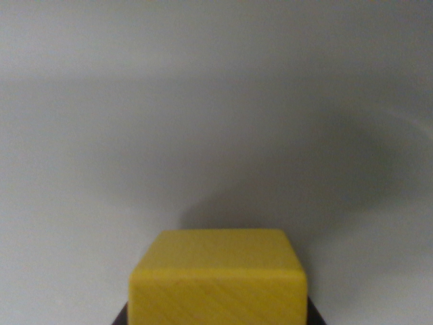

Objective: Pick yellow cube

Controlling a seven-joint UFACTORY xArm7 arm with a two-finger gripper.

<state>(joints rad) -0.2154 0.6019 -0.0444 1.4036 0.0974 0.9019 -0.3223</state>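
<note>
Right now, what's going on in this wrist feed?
The wrist view shows the yellow cube very close, low and centered, against a plain grey surface. Dark edges show beside its lower corners, likely parts of the gripper, but its fingers aren't clearly visible, so I can't confirm a grasp. A soft shadow falls behind the cube.

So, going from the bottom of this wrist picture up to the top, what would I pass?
Dark claw parts at the bottom edge → yellow cube → the shadow behind it → bare grey surface.

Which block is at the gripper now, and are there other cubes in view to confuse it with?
Only one: the yellow wooden cube, bottom centre of the wrist view, on the plain grey surface. No other blocks show.
</note>
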